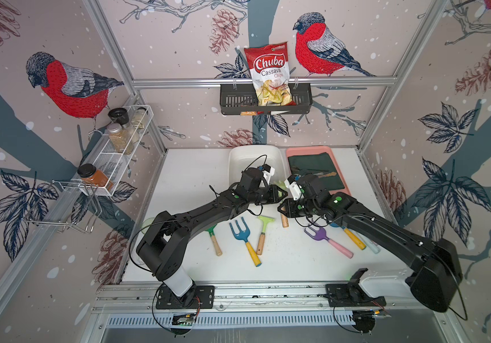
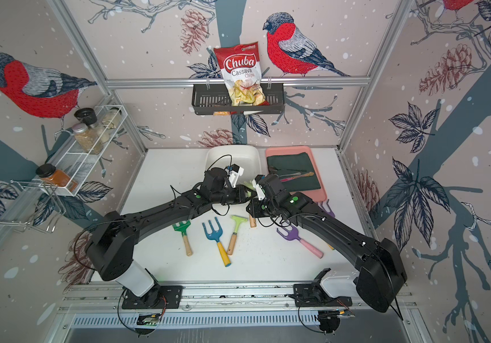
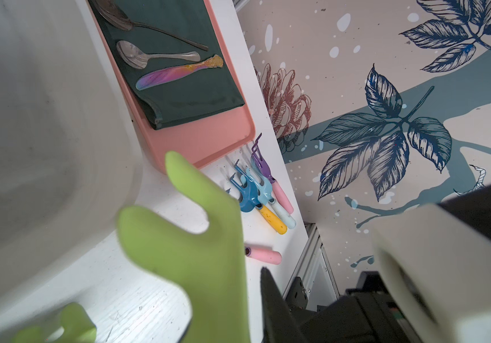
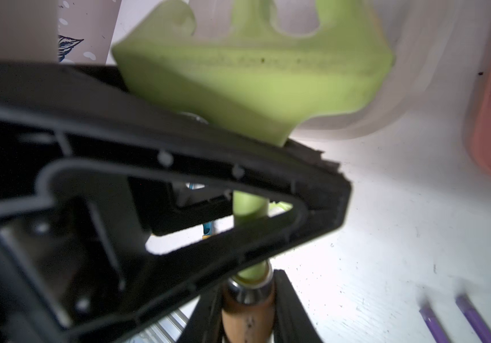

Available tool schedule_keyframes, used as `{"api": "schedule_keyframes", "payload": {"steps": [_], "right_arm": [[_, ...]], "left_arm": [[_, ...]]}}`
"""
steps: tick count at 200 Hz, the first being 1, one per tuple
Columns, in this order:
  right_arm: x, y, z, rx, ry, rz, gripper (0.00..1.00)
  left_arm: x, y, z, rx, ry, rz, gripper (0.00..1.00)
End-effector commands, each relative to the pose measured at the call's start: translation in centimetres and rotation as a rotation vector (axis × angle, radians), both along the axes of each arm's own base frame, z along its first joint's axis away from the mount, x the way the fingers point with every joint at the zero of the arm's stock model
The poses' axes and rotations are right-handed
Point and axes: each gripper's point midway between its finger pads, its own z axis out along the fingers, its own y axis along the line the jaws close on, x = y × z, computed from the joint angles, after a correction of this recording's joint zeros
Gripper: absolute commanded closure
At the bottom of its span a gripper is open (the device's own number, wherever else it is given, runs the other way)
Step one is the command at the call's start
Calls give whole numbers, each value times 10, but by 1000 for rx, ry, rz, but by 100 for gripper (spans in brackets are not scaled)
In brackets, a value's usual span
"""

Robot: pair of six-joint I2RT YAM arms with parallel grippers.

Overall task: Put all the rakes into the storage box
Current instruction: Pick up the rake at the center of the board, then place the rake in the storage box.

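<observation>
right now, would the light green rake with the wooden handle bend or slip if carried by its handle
Probably stiff: the light green rake with the wooden handle shows no sag beyond the right gripper. Its round handle may twist in the grip, as the broad head sits well off it. Likely light: small head, slim handle.

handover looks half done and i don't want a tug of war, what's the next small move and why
Probably open the right end effector. It clamps the rake by its wooden handle while the left end effector grips the green neck, and the storage box lies just beyond them, so letting go frees the carry.
</observation>
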Motion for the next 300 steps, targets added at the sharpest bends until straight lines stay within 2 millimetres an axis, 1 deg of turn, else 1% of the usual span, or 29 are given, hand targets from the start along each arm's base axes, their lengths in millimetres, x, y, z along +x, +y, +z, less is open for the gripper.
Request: {"api": "schedule_keyframes", "payload": {"steps": [1, 12, 22, 32, 41, 45, 56, 69, 71, 77, 95, 104, 115, 124, 139, 155, 156, 189, 210, 234, 250, 271, 300], "right_arm": [[5, -1, 6, 8, -19, -25, 75], [6, -1, 7, 6, -26, -29, 70], [8, -2, 9, 5, -35, -35, 56], [10, -2, 14, 13, -46, -40, 47], [11, -4, 18, 24, -54, -46, 36], [12, -4, 20, 29, -62, -50, 31], [15, -8, 27, 42, -76, -64, 21], [20, -17, 31, 38, -90, -96, 15], [20, -19, 37, 49, -105, -102, 14], [22, -26, 42, 51, -120, -121, 12], [27, -47, 48, 55, -148, -179, 10], [29, -57, 51, 64, -163, -206, 9], [32, -67, 55, 81, -178, -230, 8], [34, -73, 58, 99, -186, -241, 8], [39, -81, 61, 107, -189, -252, 8], [45, -89, 59, 96, -187, -270, 7], [46, -89, 59, 96, -187, -272, 7], [62, -103, 56, 87, -186, -294, 7], [72, -114, 54, 76, -182, -313, 7], [80, -121, 46, 71, -171, -320, 7], [83, -124, 38, 69, -156, -323, 7], [86, -126, 28, 68, -126, -319, 7], [88, -127, 18, 59, -101, -309, 7]], "left_arm": [[5, -1, 9, -26, -31, -9, 90], [6, -2, 10, -33, -27, -13, 96], [7, -2, 10, -39, -21, -15, 98], [9, -1, 12, -47, -19, -16, 99], [11, 0, 13, -51, -15, -15, 99], [14, 2, 14, -52, -18, -11, 99], [21, 8, 16, -52, -18, 4, 99], [33, 17, 19, -52, -21, 33, 99], [35, 18, 19, -52, -22, 37, 99], [42, 23, 19, -52, -21, 51, 99], [65, 33, 16, -33, -14, 70, 98], [78, 33, 15, -16, -21, 69, 99], [93, 33, 10, 17, -21, 64, 99], [105, 30, 8, 35, -30, 55, 99], [123, 25, 0, 41, -22, 38, 99], [143, 22, -11, 35, -8, 38, 99], [146, 21, -9, 32, -12, 38, 99], [188, 21, -35, 59, 0, 50, 98], [208, 17, -52, 70, 19, 29, 98], [223, 9, -73, 81, 47, 13, 98], [227, 5, -84, 68, 66, 7, 97], [230, 5, -100, 77, 84, 17, 97], [232, 8, -115, 97, 95, 24, 96]]}}
